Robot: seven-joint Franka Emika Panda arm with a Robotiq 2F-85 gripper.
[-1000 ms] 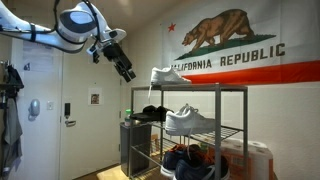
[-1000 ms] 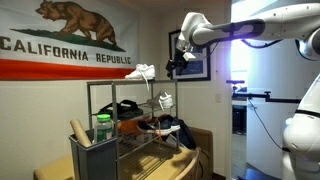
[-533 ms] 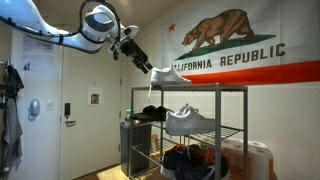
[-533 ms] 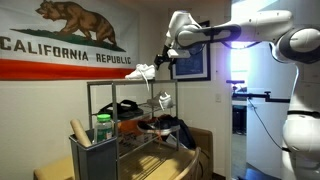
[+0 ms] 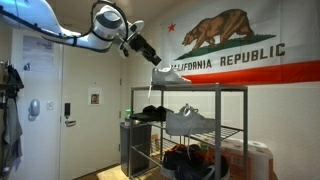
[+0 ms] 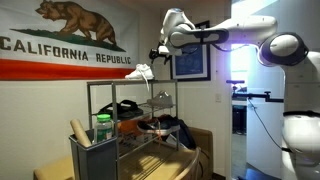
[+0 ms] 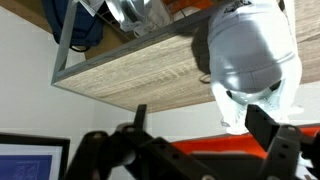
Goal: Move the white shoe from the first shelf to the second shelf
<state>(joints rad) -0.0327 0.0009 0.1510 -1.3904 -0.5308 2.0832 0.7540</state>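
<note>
Where the tool (image 5: 149, 53) hangs: at the left end of the rack top in an exterior view, just above and left of the white shoe's heel; whether it touches the shoe cannot be told from there.
Tool state: wide. In the wrist view the two dark fingers (image 7: 268, 128) stand far apart with nothing clamped between them.
Arm: white (image 5: 62, 32), reaching in from the left, high above the rack.
White shoe: on the first shelf (image 5: 170, 72), sole down, toe pointing right. In the wrist view its rounded white heel (image 7: 250, 55) sits just beyond one finger.
First shelf: top tier of the dark metal rack (image 5: 198, 89). In the wrist view it shows as a wood-look board in a dark frame (image 7: 130, 75).
Second shelf: wire tier below the top (image 5: 228, 131), carrying a bulkier sneaker (image 5: 186, 120).
Lowest tier: dark shoes (image 5: 185, 160), near the floor.
Far wall: a California Republic flag (image 5: 240, 45) hangs behind the rack, seen in both exterior views.
</note>
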